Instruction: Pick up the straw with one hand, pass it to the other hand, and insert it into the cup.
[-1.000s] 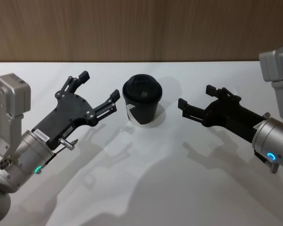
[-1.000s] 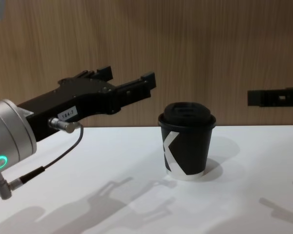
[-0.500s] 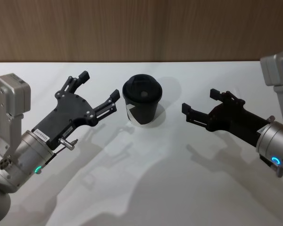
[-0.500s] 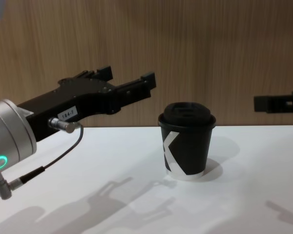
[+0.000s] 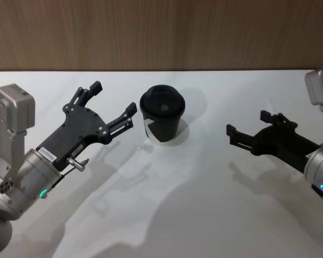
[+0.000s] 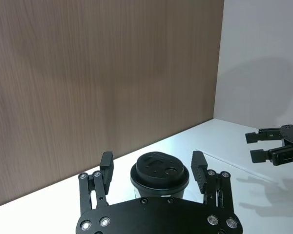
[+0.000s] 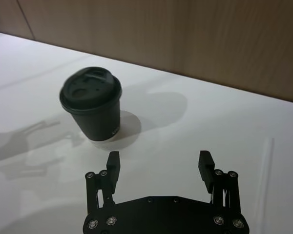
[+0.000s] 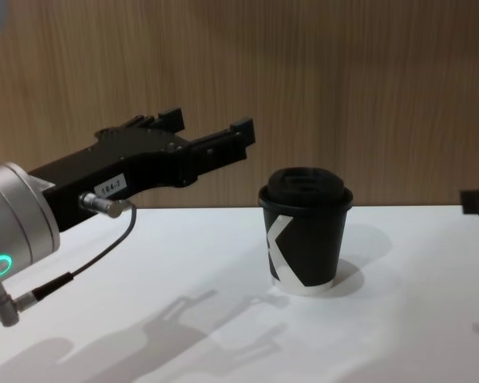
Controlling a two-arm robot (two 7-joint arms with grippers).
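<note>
Two black fingers (image 7: pixel 113 165) of the long black right gripper (image 5: pixel 247 123) stand wide apart, holding nothing, above the flat white table (image 5: pixel 194 215). Taking the small black paper cup with a domed black lid and a white angular mark (image 5: pixel 161 114) as the clock's centre in the head view, this gripper hangs at about 3 o'clock, well apart from the cup. The long black left gripper with a small white number label (image 5: pixel 114 98), on a silver cylindrical arm (image 8: pixel 16 223), hovers near the cup at about 9 o'clock, its fingers also spread and empty. The thin straight white drinking straw (image 7: pixel 266 168) lies flat on the table just beside the right gripper, on the side away from the cup. The step in hand looks like the pick-up, and the right gripper seems best placed for it. It would do well to centre over the straw, turn so the fingers straddle it crosswise, sink almost to the tabletop, and close gently near one end. That would leave plenty of length for the left gripper to take.
</note>
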